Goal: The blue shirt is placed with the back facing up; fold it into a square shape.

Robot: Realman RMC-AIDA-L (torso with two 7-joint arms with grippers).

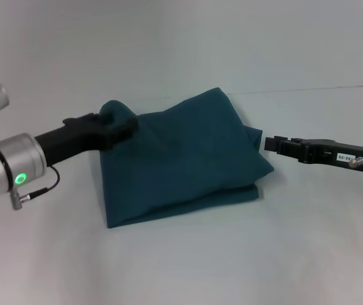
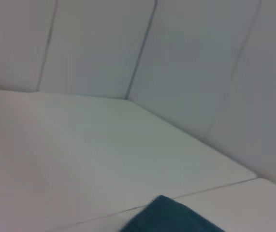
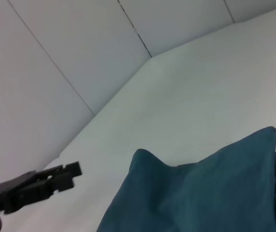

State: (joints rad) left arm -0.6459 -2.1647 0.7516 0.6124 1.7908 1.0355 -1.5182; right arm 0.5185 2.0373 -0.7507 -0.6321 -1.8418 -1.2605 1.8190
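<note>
A blue shirt point(image 1: 184, 159), folded into a rough rectangle, lies mid-frame on a white table point(image 1: 181, 267). The left gripper point(image 1: 119, 125) is releasing its upper-left corner, raised. The right gripper point(image 1: 271, 143) hovers beside the right edge, holding nothing; its gap is unclear. Letting go carelessly could spill the fold.

The head camera looks forward and down from above, seeing the whole shirt point(image 1: 181, 159) between the left gripper point(image 1: 121, 127) and the right gripper point(image 1: 271, 143). The left wrist camera looks past its gripper, low over the table point(image 2: 104, 159), toward the walls; only one shirt corner point(image 2: 169, 217) shows. The right wrist camera, close beside the shirt point(image 3: 200, 188), faces across it to the same corner of the walls.
</note>
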